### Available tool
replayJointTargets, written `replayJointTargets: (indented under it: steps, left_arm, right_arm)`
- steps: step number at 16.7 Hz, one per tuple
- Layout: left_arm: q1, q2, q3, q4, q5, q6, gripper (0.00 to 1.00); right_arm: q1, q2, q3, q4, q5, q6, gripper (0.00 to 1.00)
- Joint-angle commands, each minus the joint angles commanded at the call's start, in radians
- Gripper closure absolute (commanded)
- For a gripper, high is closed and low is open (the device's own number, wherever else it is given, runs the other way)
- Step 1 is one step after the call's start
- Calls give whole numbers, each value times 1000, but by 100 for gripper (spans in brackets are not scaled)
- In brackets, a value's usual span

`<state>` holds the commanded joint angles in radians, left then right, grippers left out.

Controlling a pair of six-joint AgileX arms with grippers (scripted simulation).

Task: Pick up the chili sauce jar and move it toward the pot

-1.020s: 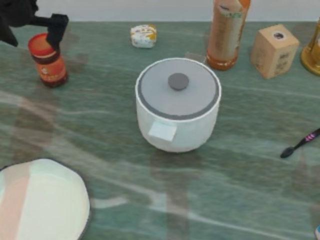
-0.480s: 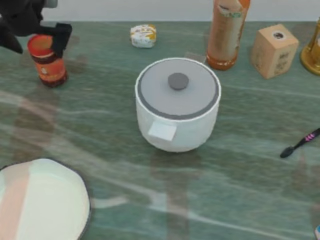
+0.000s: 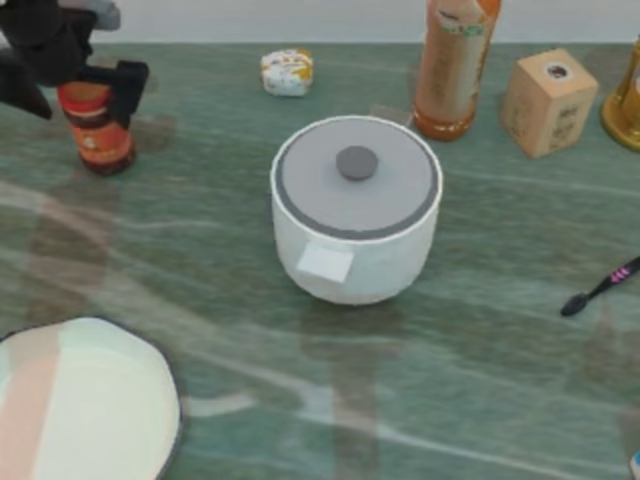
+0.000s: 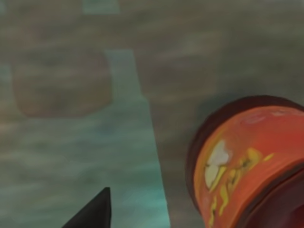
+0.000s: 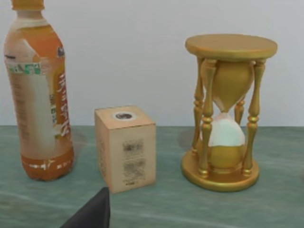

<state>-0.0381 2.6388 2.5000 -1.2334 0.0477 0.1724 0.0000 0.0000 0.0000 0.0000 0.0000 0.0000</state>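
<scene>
Top view showed, nearest, a pale plate (image 3: 85,400) at the surface's (image 3: 480,400) near left corner and a black toothbrush (image 3: 598,288) by the right edge. The pot (image 3: 355,208) stood in the middle, lid on, its square handle facing the near edge. Toward the far left corner, the chili sauce jar (image 3: 96,125) stood upright on the surface, well apart from the pot, with the left gripper (image 3: 75,78) spread open around its cap, one finger on either side. Along the far edge sat a small wrapped packet (image 3: 287,71), an orange bottle (image 3: 456,65), a wooden block (image 3: 549,102) and a golden hourglass (image 5: 228,111). The right gripper (image 5: 90,213) showed only a finger tip; whether it was open or closed I cannot tell.
</scene>
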Motion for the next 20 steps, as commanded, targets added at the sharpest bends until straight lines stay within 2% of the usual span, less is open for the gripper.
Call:
replayJointTargets:
  steps: [12,20]
  left_arm:
    - [0,0,0,0,0,0,98]
    - [0,0,0,0,0,0,100]
  right_arm:
    - [0,0,0,0,0,0,0]
    - [0,0,0,0,0,0,0]
